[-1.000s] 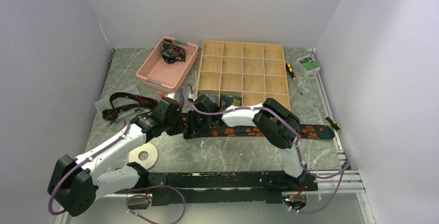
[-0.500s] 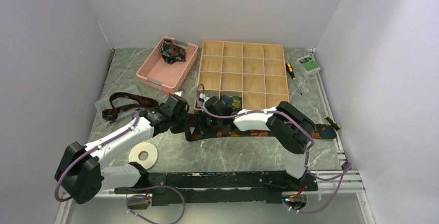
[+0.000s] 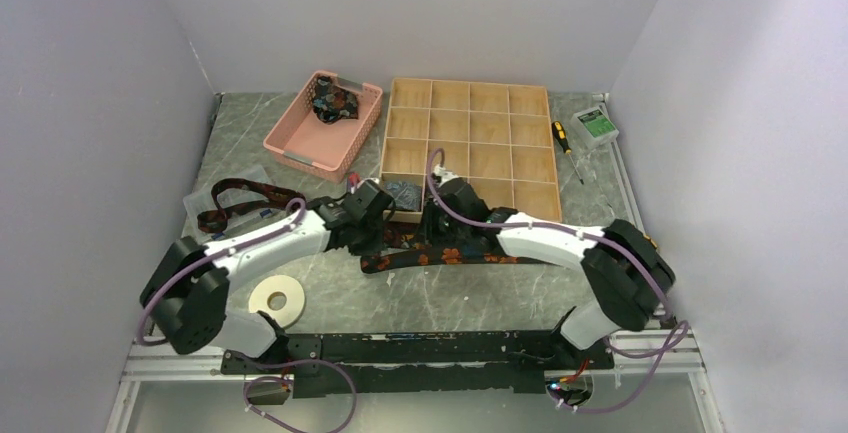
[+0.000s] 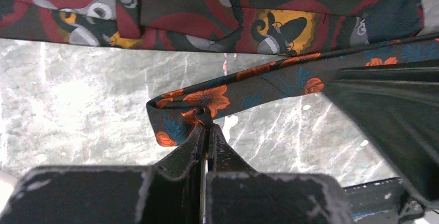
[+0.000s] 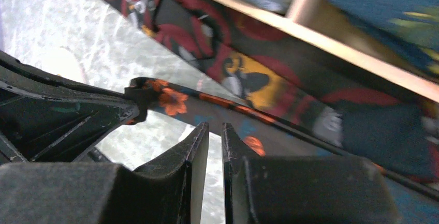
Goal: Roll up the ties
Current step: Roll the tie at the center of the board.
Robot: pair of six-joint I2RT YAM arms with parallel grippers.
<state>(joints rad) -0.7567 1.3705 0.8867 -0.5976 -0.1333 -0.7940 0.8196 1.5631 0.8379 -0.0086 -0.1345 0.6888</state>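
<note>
Left gripper (image 4: 207,124) fingers clamp the folded end of the orange-flowered navy tie (image 4: 217,95), at 7 o'clock from the wooden compartment tray (image 3: 470,84). Right gripper (image 5: 215,128) fingers stand slightly apart, empty.

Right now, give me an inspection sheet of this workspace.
Surface: grey marbled table.
Job's things: orange-flowered tie stretched across the middle; maroon tie beside the wooden compartment tray; dark printed fabric in the pink basket.
Clutter: tape ring, screwdriver.
Grippers: left gripper shut on the orange-flowered tie's folded end; right gripper slightly open over that tie.
Cables: purple cables along both arms.
Surroundings: white walls.
</note>
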